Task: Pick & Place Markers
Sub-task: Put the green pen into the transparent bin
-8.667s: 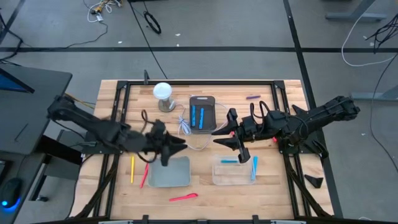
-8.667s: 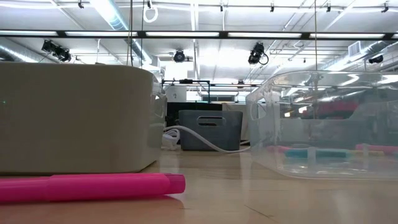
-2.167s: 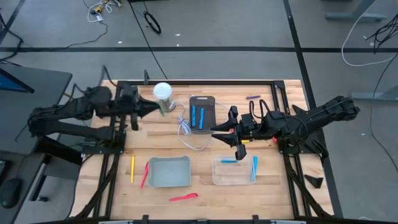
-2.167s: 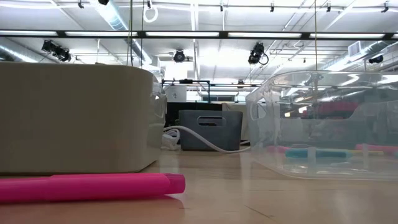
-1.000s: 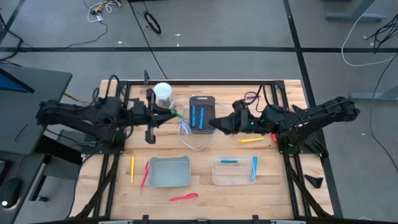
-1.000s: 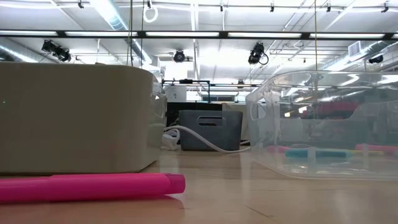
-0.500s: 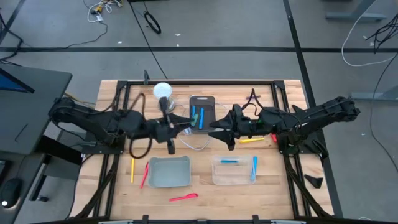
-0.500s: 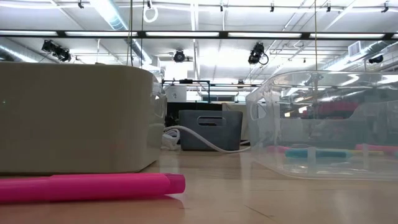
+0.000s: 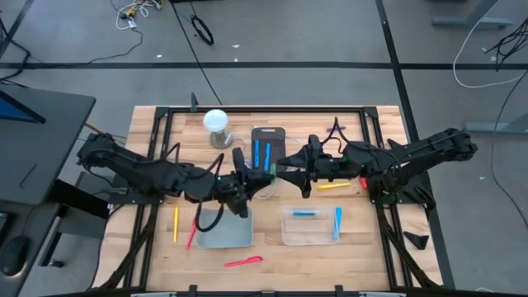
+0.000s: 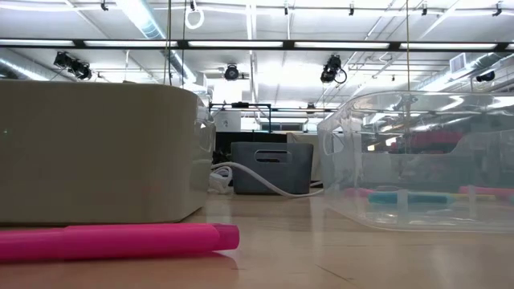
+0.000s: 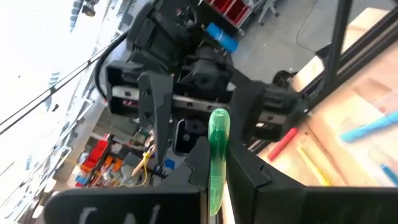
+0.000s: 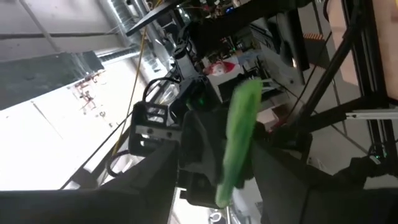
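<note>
**Green marker between two pincers over the bench**

The left pincer [image 9: 262,175] is clamped on a green marker [image 11: 217,155], held above the bench [image 9: 379,247] centre beside the dark tray [image 9: 267,151]. The right pincer [image 9: 282,171] faces it, fingers spread around the marker's far end, not gripping.

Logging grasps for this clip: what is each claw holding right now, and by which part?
The left claw grips a green marker by its lower end, the tip sticking out. The right claw is open and holds nothing.
</note>
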`<state>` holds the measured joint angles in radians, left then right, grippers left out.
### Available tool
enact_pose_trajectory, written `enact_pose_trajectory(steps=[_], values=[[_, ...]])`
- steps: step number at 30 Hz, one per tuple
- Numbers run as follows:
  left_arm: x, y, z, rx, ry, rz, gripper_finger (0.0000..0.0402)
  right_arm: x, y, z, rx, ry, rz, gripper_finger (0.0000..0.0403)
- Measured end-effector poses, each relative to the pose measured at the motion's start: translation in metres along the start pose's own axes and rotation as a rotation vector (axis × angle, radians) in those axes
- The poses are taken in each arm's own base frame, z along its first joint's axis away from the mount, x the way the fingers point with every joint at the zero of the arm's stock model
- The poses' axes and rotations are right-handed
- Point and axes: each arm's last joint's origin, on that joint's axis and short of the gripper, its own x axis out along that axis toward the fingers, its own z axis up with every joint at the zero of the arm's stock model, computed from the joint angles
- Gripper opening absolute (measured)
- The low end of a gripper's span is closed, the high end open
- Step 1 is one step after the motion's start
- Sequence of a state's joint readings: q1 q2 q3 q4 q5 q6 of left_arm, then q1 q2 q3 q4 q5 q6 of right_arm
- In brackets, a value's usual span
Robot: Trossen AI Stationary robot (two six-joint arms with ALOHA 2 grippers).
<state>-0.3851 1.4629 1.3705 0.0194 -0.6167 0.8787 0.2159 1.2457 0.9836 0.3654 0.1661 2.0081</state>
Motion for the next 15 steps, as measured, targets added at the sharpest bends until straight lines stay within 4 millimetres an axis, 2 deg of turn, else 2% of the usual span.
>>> enact_pose_trajectory(steps=[8,15], values=[[0.003,-0.002,0.001,-0.005,-0.005,0.005,0.0029,0.000,-0.003,-0.001,0.014,-0.006,-0.023,0.0205],[0.003,-0.003,0.001,0.003,-0.018,-0.008,0.0029,0.011,-0.014,0.002,0.078,-0.014,-0.029,0.0205]])
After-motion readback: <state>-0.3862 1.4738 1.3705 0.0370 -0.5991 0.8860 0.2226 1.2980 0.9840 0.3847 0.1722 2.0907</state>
